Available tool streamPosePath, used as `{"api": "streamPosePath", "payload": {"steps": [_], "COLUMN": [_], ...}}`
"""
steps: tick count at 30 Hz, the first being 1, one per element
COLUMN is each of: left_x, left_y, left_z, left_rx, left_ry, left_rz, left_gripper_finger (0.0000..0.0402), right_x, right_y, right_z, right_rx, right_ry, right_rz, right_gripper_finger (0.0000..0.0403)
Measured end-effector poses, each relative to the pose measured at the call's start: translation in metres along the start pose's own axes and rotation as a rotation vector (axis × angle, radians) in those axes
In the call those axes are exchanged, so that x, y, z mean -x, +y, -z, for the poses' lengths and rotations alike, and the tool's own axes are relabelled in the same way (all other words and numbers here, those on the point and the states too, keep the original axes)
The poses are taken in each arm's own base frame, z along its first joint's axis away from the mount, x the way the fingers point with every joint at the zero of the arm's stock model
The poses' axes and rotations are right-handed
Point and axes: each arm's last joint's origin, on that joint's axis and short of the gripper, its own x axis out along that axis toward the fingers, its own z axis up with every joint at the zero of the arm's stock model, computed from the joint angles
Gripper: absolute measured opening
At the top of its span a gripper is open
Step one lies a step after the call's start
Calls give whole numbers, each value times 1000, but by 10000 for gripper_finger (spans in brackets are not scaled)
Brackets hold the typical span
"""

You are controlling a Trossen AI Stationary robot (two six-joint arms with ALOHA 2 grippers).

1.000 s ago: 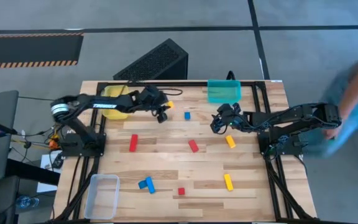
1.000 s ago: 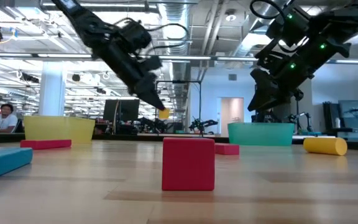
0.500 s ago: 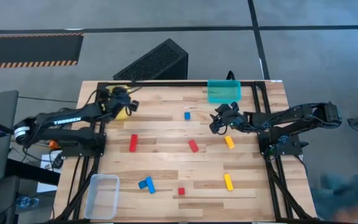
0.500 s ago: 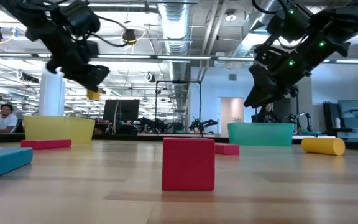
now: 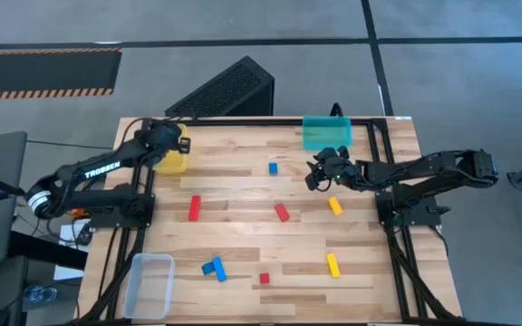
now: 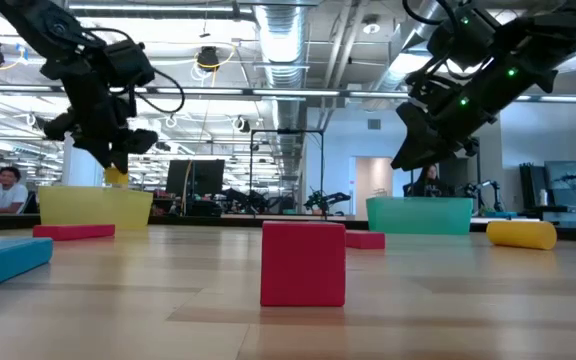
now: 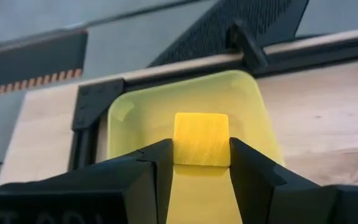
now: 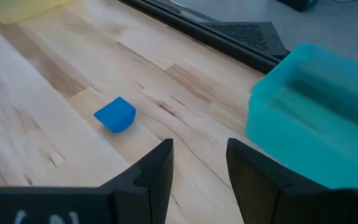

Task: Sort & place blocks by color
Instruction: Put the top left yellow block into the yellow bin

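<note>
Near blocks: a small red cube [image 5: 264,279], a blue angled pair [image 5: 213,267] and a yellow bar [image 5: 333,264] lie on the wooden counter [image 5: 243,240], right of the clear plastic bin [image 5: 149,286].
Middle blocks: two red bars [image 5: 194,207] [image 5: 282,212] and a yellow cylinder [image 5: 335,206], well apart.
Right gripper [image 8: 199,163]: fingers parted, empty, near the small blue cube [image 8: 115,114] and translucent teal bin [image 8: 319,118].
Left gripper [image 7: 201,168]: fingers clenched on a matte yellow cube [image 7: 201,139], above the translucent yellow bin [image 7: 135,109] at the far left.

yellow block [image 7: 201,139], yellow bin [image 7: 135,109], teal bin [image 8: 328,93]
</note>
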Motion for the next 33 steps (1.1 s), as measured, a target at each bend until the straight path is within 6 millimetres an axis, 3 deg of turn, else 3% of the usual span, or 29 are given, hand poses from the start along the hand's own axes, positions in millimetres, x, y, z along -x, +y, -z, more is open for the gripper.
{"api": "streamPosePath", "payload": {"steps": [10, 19, 33], "left_x": [-7, -21, -30], "left_y": [-5, -9, -5], "left_z": [4, 24, 43], "left_rx": [-13, -17, -25], "left_ry": [43, 170, 193], "left_rz": [20, 78, 27], "left_gripper_finger": [122, 128, 151], "right_x": [-1, -2, -2], "right_y": [0, -2, -3], "right_z": [3, 3, 5], "right_rx": [-15, -26, 24], "right_ry": [72, 95, 106], "right_rz": [-83, -114, -108], "right_gripper_finger": [162, 152, 196]}}
